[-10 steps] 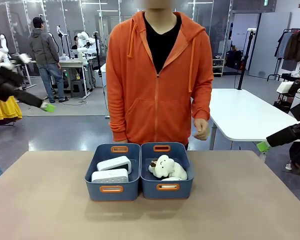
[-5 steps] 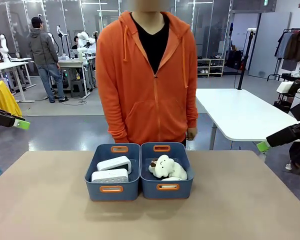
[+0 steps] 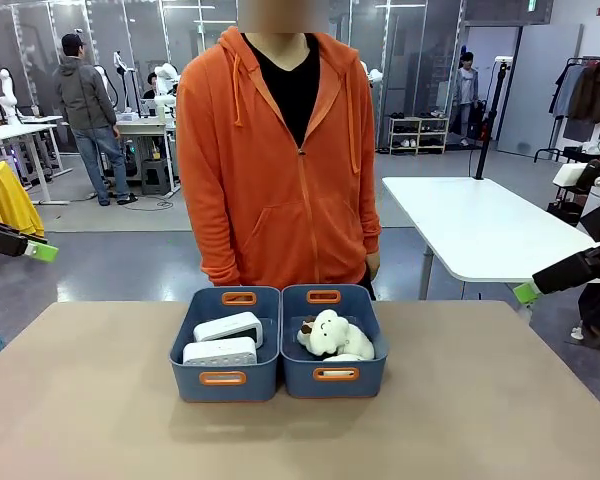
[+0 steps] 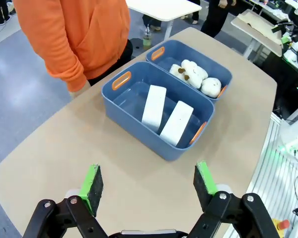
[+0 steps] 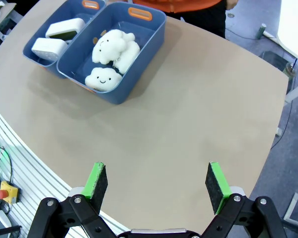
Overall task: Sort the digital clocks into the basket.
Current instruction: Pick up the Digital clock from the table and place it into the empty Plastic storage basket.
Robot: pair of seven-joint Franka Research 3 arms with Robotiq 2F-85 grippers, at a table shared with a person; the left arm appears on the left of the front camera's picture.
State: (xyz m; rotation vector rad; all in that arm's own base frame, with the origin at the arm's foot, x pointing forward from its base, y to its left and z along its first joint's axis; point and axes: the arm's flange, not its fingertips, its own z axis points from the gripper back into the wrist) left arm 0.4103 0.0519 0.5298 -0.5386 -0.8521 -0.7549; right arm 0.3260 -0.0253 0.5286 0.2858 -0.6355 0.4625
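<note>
Since half a second earlier, the person (image 3: 277, 160) had shifted toward nine o'clock; my left arm had moved too, while my right arm had held still. Both digital clocks (image 3: 225, 338) lay side by side in the left basket (image 3: 225, 345), well apart from my fingers. My left gripper (image 4: 148, 183) and right gripper (image 5: 157, 183) hung wide open, empty, above the bench (image 3: 480, 420). Plush clouds (image 5: 111, 54) filled the other bin (image 5: 154, 29).

The left gripper (image 4: 148, 184) is hanging above the table with its green pads (image 4: 93, 183) spread wide and nothing between them, while the right gripper (image 5: 158, 186) is likewise hovering high, fingers apart and empty, each arm showing at its own edge of the front view.
</note>
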